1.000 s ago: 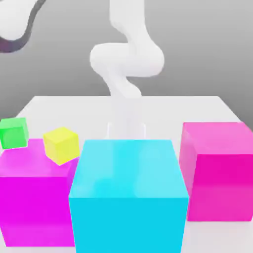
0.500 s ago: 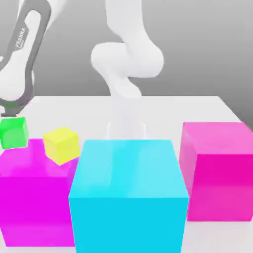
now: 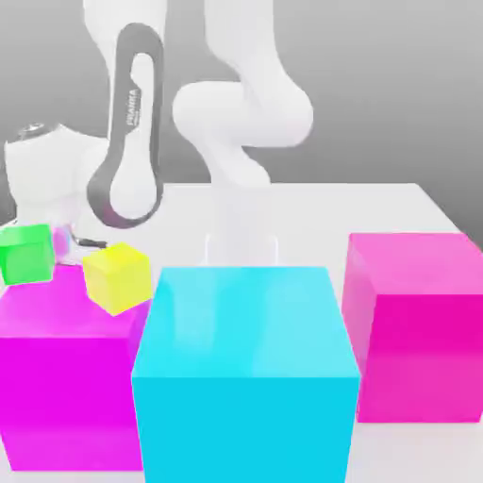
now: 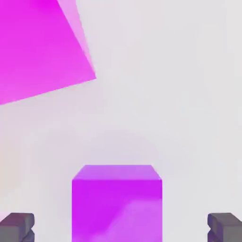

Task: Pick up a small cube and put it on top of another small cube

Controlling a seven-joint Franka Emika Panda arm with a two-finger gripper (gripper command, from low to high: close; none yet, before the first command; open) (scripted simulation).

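In the exterior view, the large magenta block (image 3: 71, 396) is cut off by the left edge, and the cyan block (image 3: 245, 377) by the bottom edge. The lettering on the arm (image 3: 137, 113) is too small to read fully. In the hand view, the small purple cube (image 4: 116, 210) and both dark fingertips (image 4: 16, 227) run past the frame.

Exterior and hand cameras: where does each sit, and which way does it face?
Exterior view: off the arm, facing the robot across the table, looking slightly down at the cyan block; arm links and part of the hand show.
Hand view: on the hand, seemingly looking down at a small purple cube between open fingers.
Shared: probably the large magenta block.
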